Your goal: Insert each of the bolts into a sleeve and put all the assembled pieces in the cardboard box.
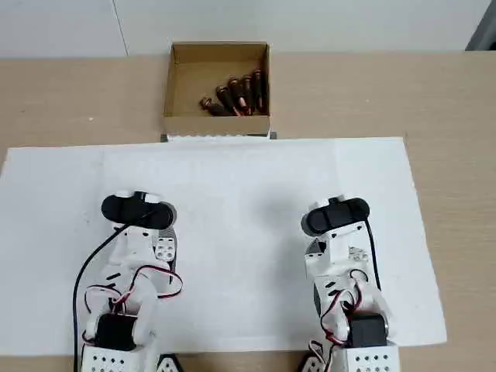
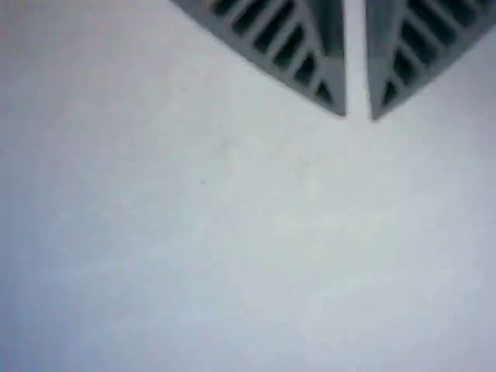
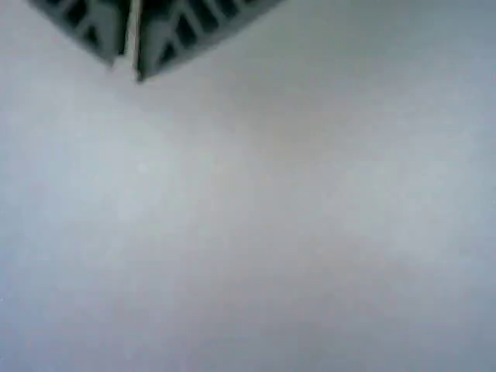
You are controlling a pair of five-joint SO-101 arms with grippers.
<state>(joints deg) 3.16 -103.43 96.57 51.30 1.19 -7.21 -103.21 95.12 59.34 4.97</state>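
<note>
The desk (image 1: 77, 93) is a pale wooden surface. A white paper sheet (image 1: 248, 178) covers most of its near half, reaching almost from one side edge to the other.

Two arms stand side by side at the desk's near edge, both folded low over the sheet: one arm (image 1: 132, 256) towards one near corner of the sheet, a second arm (image 1: 341, 263) towards the other, well apart.

The cardboard box (image 1: 217, 124) sits open-topped by the desk's far edge, its near wall just beyond the sheet's far edge. The assembled pieces (image 1: 236, 97), dark with copper-coloured ends, lie side by side inside the box, crowded towards one near corner. How many there are cannot be told for certain.

The left gripper (image 2: 358, 115) hangs close above bare sheet, its claw clenched to a thin slit and grasping nothing. The right gripper (image 3: 126, 68) is likewise close above bare sheet, claw clenched to a narrow slit, with nothing between the fingertips.
</note>
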